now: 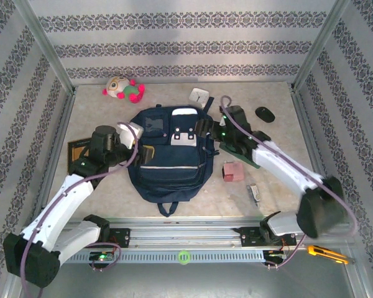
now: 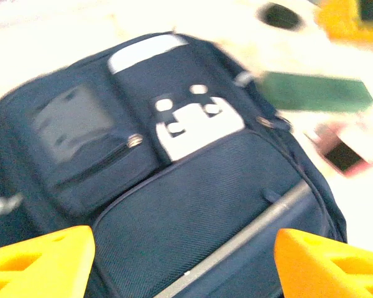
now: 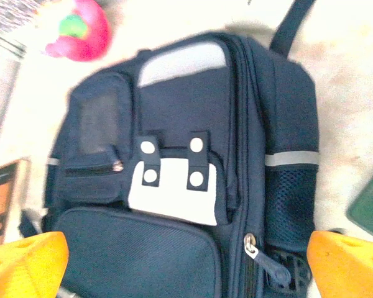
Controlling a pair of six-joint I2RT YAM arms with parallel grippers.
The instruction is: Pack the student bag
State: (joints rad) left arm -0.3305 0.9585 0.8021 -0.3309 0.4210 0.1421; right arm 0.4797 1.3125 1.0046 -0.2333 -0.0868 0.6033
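Observation:
The student bag (image 1: 171,162) lies flat in the middle of the table, front side up, a navy backpack with a white buckle patch (image 1: 184,137). My left gripper (image 1: 143,148) hovers at the bag's left edge. In the left wrist view its orange fingertips (image 2: 40,261) stand wide apart over the lower front pocket (image 2: 193,205) with nothing between them, so it is open. My right gripper (image 1: 203,129) hangs over the bag's upper right side. In the right wrist view it is open, framing the bag (image 3: 186,186) and a zipper pull (image 3: 258,251).
A plush toy (image 1: 123,89) and a white square object (image 1: 200,95) sit behind the bag. A black mouse (image 1: 265,113), a green notebook (image 2: 314,92), a pink item (image 1: 232,171) and a small silver item (image 1: 255,192) lie to its right. To its left lies a brown book (image 1: 79,152).

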